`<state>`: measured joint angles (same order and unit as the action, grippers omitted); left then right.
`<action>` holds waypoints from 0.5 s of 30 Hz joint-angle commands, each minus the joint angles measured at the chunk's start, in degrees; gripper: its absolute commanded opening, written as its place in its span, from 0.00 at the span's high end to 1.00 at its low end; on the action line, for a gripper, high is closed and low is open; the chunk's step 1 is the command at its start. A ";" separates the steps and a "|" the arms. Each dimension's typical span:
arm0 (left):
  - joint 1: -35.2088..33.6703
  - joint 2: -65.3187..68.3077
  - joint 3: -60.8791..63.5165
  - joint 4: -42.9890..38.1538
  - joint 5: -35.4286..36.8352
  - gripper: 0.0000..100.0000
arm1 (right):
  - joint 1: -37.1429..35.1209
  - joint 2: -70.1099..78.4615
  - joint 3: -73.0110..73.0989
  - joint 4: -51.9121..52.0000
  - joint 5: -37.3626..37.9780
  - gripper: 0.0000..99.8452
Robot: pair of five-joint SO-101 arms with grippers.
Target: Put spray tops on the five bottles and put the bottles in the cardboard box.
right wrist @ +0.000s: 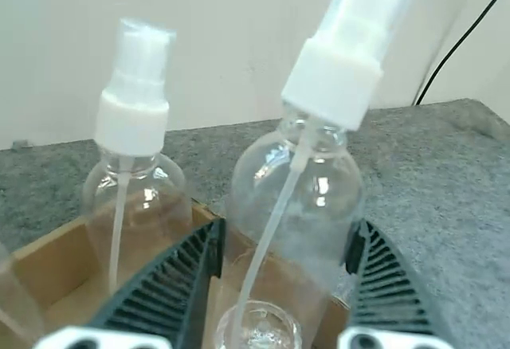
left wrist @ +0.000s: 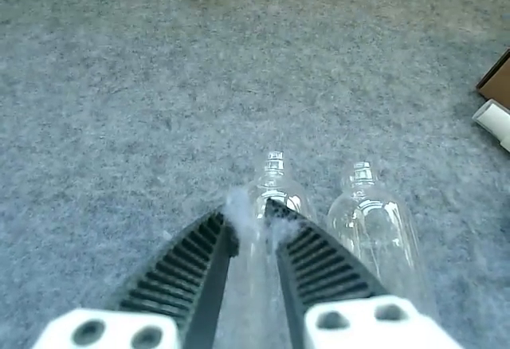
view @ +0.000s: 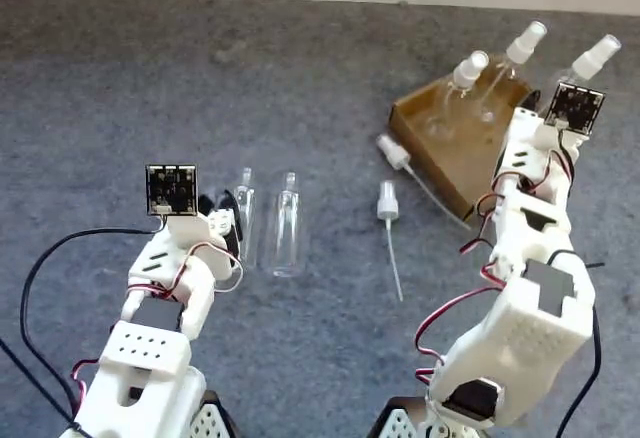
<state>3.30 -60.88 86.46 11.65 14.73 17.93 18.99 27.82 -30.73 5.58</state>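
Five clear bottles are showing on site. Two are standing in the cardboard box (view: 440, 163) at the far right of the grey table (view: 120, 78) and a third is between the right gripper's jaws, each wearing a white spray top with a thin tube running down inside. These are the left capped bottle (view: 470, 70), the middle capped bottle (view: 525, 40) and the right capped bottle (view: 597, 55).

Two are lying side by side on the table with bare necks pointing away from the arms: the left open bottle (left wrist: 275, 194) and the right open bottle (left wrist: 370, 213).

Two spray tops are lying loose between those bottles and the box. The far loose top (view: 393, 151) is just beside the box, and the near loose top (view: 388, 201) is nearer the table's middle.

The left arm is hanging low. The left gripper (left wrist: 255, 221) is sitting over the left open bottle's body with jaws shut.

The right arm is stretching over the box. The right gripper (right wrist: 283, 233) has its jaws on either side of the right capped bottle, and contact cannot be judged.
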 commanded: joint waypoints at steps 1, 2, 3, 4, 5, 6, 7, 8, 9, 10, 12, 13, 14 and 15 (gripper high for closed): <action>-0.40 -0.66 -0.48 -1.41 -0.79 1.00 | -0.13 0.75 -5.23 -1.63 -0.62 0.83; -0.40 -0.57 -0.48 -1.41 -0.79 1.00 | -0.13 1.54 -5.67 -1.63 -0.62 0.83; -0.40 -0.57 -0.48 -1.41 -0.79 1.00 | -0.22 2.42 -6.20 -1.63 -0.62 0.83; -0.40 -0.57 -0.48 -1.41 -0.79 1.00 | -0.40 3.30 -6.81 -1.63 -0.62 0.83; -0.40 -0.57 -0.48 -1.41 -0.79 1.00 | -0.57 4.18 -7.34 -1.63 -0.62 0.83; -0.40 -0.57 -0.48 -1.41 -0.79 1.00 | -0.66 5.05 -7.96 -1.63 -0.62 0.83; -0.40 -0.57 -0.48 -1.41 -0.79 1.00 | -0.66 5.85 -8.40 -1.63 -0.62 0.83; -0.40 -0.57 -0.40 -1.41 -0.79 1.00 | -0.75 6.55 -8.66 -1.63 -0.62 0.83; -0.40 -0.57 -0.40 -1.41 -0.79 1.00 | -0.75 7.25 -8.92 -1.63 -0.62 0.83; -0.40 -0.57 -0.40 -1.41 -0.79 1.00 | -0.75 7.78 -9.01 -1.71 -0.62 0.83; -0.40 -0.57 -0.40 -1.41 -0.79 1.00 | -0.75 8.66 -9.01 -2.95 -0.62 0.83; -0.40 -0.57 -0.40 -1.41 -0.79 1.00 | -0.66 8.92 -8.84 -4.62 -0.62 0.83; -0.40 -0.57 -0.40 -1.41 -0.79 1.00 | -0.57 9.01 -8.84 -6.46 -0.62 0.83; -0.40 -0.57 -0.40 -1.41 -0.79 1.00 | -0.57 8.92 -8.66 -7.78 -0.35 0.83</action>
<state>3.30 -60.88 86.46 11.65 14.73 17.93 29.01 21.93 -34.15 5.58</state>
